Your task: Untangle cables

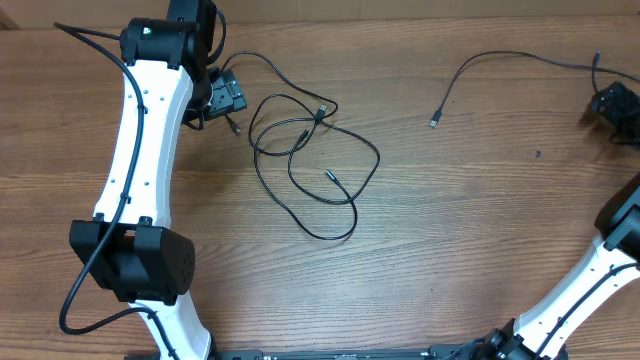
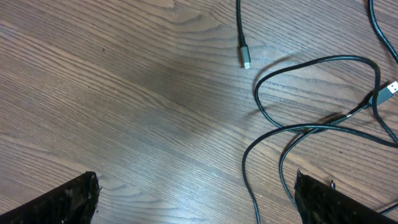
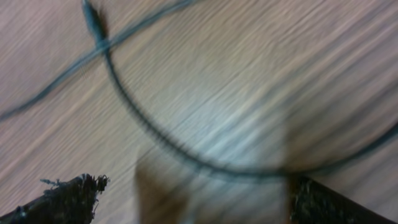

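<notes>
The left tool (image 1: 228,105) gapes beside the tangled cables (image 1: 303,131), upper left; the right tool (image 1: 612,105) gapes too, far upper right.

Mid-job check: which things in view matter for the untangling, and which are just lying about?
Job:
tangled cables
separate cable, upper right
left hand, open
right hand, open

Not the job:
thick arm wire
table
</notes>
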`<state>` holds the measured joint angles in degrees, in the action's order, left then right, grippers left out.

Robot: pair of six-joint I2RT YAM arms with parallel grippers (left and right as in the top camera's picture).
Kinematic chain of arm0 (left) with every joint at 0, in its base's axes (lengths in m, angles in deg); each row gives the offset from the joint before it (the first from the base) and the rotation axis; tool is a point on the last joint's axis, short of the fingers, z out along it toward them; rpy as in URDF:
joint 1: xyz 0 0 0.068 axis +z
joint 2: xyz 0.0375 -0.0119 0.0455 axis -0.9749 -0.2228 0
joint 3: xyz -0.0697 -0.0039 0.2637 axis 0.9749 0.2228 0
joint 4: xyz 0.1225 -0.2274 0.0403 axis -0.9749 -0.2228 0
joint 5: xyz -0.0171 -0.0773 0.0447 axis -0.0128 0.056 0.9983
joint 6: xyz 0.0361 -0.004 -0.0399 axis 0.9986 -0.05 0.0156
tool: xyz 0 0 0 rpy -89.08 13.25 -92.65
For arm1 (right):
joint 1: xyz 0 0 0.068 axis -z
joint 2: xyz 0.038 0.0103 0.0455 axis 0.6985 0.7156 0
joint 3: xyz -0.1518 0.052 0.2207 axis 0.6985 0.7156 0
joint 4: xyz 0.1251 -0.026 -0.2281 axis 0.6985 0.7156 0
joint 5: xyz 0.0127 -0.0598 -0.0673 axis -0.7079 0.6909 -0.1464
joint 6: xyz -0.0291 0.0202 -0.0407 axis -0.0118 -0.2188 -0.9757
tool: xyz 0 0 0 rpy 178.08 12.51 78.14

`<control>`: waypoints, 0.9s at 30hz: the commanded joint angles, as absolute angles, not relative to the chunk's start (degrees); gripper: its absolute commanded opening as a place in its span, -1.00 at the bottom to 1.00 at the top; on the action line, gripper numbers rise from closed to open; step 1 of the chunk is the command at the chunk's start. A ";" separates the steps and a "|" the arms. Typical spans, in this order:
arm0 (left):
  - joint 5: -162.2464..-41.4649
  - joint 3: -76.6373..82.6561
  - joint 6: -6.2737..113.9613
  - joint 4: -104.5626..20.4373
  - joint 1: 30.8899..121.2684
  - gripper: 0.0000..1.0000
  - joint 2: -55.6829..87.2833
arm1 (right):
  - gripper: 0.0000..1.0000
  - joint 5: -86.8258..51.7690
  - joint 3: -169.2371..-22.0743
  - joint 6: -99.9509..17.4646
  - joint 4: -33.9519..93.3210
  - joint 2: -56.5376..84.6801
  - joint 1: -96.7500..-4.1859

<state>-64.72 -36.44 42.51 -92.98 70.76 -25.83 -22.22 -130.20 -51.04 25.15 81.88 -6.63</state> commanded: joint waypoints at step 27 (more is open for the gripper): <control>-63.74 -36.46 43.58 -92.91 70.39 0.99 -25.28 | 0.99 -36.12 -132.36 -46.84 57.19 54.52 -46.35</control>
